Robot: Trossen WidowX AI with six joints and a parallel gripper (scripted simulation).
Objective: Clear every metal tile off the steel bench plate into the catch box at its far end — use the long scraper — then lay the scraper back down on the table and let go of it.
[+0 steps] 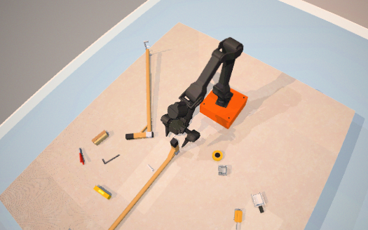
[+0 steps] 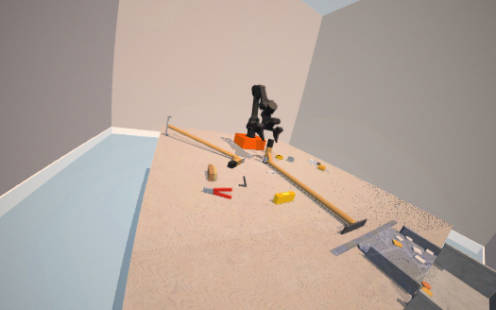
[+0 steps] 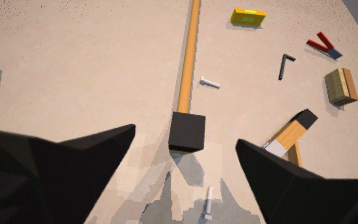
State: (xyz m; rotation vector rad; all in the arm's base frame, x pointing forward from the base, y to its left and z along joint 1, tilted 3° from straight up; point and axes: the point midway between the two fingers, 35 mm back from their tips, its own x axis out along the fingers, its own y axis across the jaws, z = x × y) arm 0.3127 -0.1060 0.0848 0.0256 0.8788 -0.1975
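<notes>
Two long wooden-handled tools lie on the counter (image 1: 95,175) (image 2: 185,265) (image 3: 105,60), and the job in hand looks to be taking up the long scraper (image 1: 144,189) (image 2: 310,191) (image 3: 188,65), the one whose flat blade faces the steel bench plate (image 2: 383,240) at the lower right of the exterior view. Several pale and orange tiles (image 2: 419,259) are on or near that plate, short of the catch box (image 2: 473,270) in the corner, so the sweeping is yet to be done. The gripper (image 1: 176,139) (image 2: 270,138) (image 3: 186,136) is spread wide with nothing in it. The next move, I judge, calls for bringing the fingers down on either side of the black-capped grip, then closing squarely; gripped off-centre, so long a shaft could twist. The scraper's black end cap (image 1: 174,142) (image 2: 270,143) (image 3: 187,131) shows between the fingertips in the wrist view, about midway between them in the frame, with a gap on each side; the shaft runs from there to the top of that view, and toward the lower left in the top view.
</notes>
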